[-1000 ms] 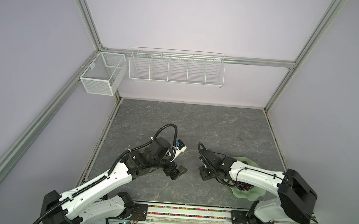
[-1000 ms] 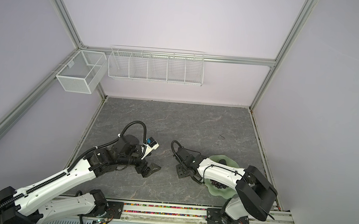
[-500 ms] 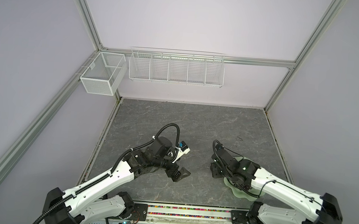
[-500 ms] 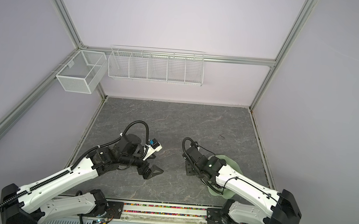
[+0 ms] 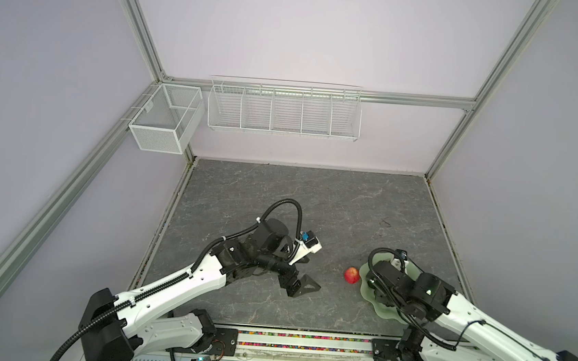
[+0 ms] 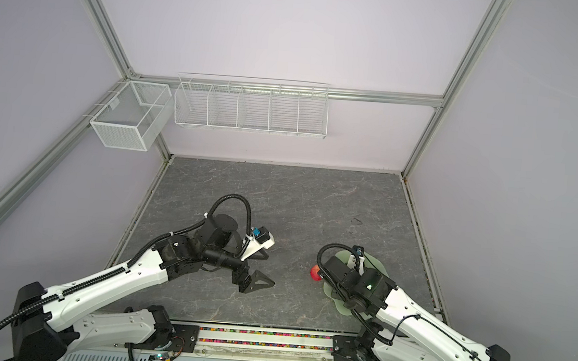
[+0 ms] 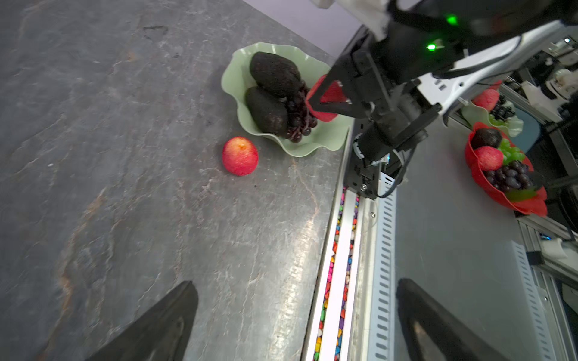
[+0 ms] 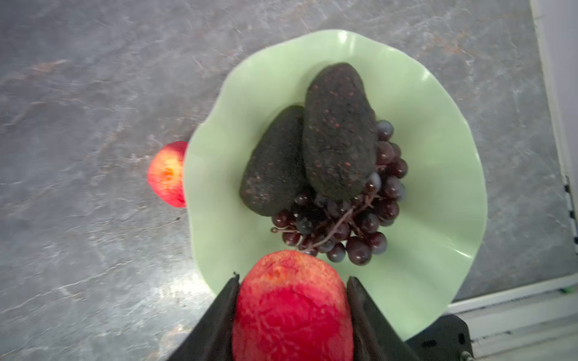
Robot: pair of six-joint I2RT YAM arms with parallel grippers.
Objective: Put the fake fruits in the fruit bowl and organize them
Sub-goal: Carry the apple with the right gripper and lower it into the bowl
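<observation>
Right wrist: right end effector [image 8: 294,278] clamped red apple [image 8: 292,312] over fruit bowl [image 8: 438,150].
Low release beside grapes [image 8: 359,218] seemed safest.

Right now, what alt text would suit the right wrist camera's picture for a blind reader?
The right gripper clamps a red apple above a pale-green wavy-rimmed bowl holding two dark bumpy avocados and a bunch of purple grapes. A second red apple lies on the grey tabletop beside the bowl.

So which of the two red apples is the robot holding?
The apple clamped in the right gripper, over the pale-green fruit bowl. The other apple lies loose on the grey table, just outside the bowl.
</observation>
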